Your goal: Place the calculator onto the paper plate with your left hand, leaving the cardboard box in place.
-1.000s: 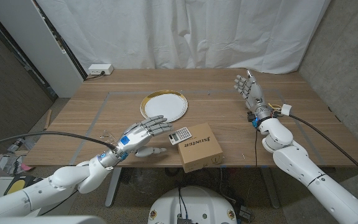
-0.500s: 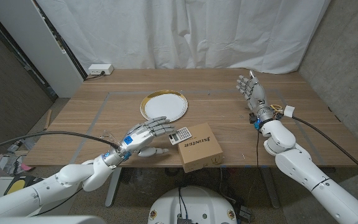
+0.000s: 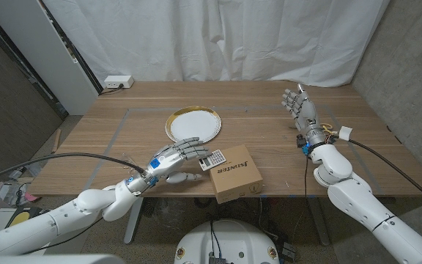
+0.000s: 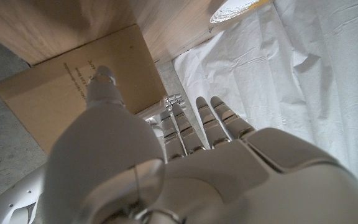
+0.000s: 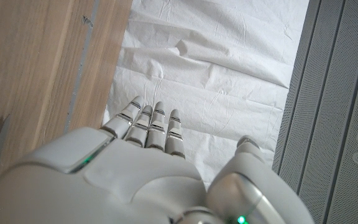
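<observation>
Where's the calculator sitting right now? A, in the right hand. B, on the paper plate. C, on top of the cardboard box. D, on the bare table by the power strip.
C: the calculator lies on the cardboard box, with the left hand reaching at it.

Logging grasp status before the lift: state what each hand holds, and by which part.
Nothing is held. The left hand reaches with spread fingers at the calculator on the cardboard box; the right hand is raised, empty.
</observation>
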Robot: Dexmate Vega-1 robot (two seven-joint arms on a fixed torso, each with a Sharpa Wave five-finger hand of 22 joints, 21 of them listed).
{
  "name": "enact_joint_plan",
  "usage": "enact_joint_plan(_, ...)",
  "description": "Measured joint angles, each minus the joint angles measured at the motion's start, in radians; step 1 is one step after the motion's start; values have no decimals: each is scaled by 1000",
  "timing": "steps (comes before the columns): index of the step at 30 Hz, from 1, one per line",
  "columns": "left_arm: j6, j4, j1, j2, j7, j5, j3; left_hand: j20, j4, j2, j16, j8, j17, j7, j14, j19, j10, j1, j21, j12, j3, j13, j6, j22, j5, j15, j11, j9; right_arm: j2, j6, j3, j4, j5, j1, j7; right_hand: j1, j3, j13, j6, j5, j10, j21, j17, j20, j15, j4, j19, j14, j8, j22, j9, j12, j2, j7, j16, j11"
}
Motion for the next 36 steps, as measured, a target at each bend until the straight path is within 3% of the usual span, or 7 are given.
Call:
enact_joint_plan(12, -22, 35, -37, -26, 13, -7, 34, 1, 4, 13, 0, 10, 4, -8, 26, 6, 36, 13, 5, 8, -5, 0, 38, 0, -4, -1, -1, -1, -3, -4, 13, -14, -4, -19, -7, 0, -3, 0, 0, 0, 0, 0, 0, 0, 0, -3, 0, 0, 0, 0, 0, 0, 0, 0, 0, 0)
enact_joint_plan(18, -23, 40, -41, -34, 31, -20, 40, 0, 19, 78, 12, 51, 3, -18, 104, 21, 162, 48, 5, 16, 2, -5, 175, 0, -31, -3, -6, -7, -2, 2, 16, -14, -4, -24, -5, 0, -3, 0, 0, 0, 4, 0, 0, 4, 0, -3, 4, 0, 0, 0, 0, 0, 0, 0, 0, -4)
enact_joint_plan(23, -21, 40, -41, -37, 42, -29, 41, -1, 20, 140, 12, 101, 2, -12, 197, 43, 330, 100, 5, 23, 21, -6, 192, 0, -84, -7, -8, -11, -1, 3, 18, -11, -4, -27, -4, 0, -3, 0, 0, 0, 4, 0, 0, 6, 0, -3, 6, 0, 0, 0, 0, 0, 0, 0, 0, -4)
enact_joint_plan(27, -15, 45, -36, -50, 53, -40, 42, -4, 27, 186, 12, 122, 2, -29, 284, 61, 452, 125, 12, 23, 43, -11, 264, 0, -117, -16, -10, -16, 1, 12, 19, -9, -4, -28, 1, -2, -3, 0, 0, 0, 4, 0, 0, 6, 0, -3, 6, 0, 0, 0, 0, 0, 2, 0, 0, -4)
enact_joint_plan(34, -4, 48, -35, -55, 60, -57, 41, -3, 42, 208, 19, 135, 2, -46, 340, 77, 520, 126, 12, 20, 58, -9, 282, 0, -130, -22, -9, -18, 2, 16, 20, -4, -5, -28, 3, -4, -3, 0, 0, 0, 4, 0, 0, 5, 0, -3, 5, 0, 0, 0, 0, 0, 4, 0, 0, -4)
enact_joint_plan(36, 1, 48, -35, -55, 61, -66, 41, -4, 44, 208, 19, 135, 2, -59, 347, 78, 529, 126, 12, 20, 60, -9, 331, 0, -130, -26, -7, -23, 3, 16, 20, -2, -5, -27, 3, -4, -3, 0, 0, 0, 4, 0, 0, 5, 0, -3, 5, 0, 0, 0, 0, 0, 4, 0, 0, -4)
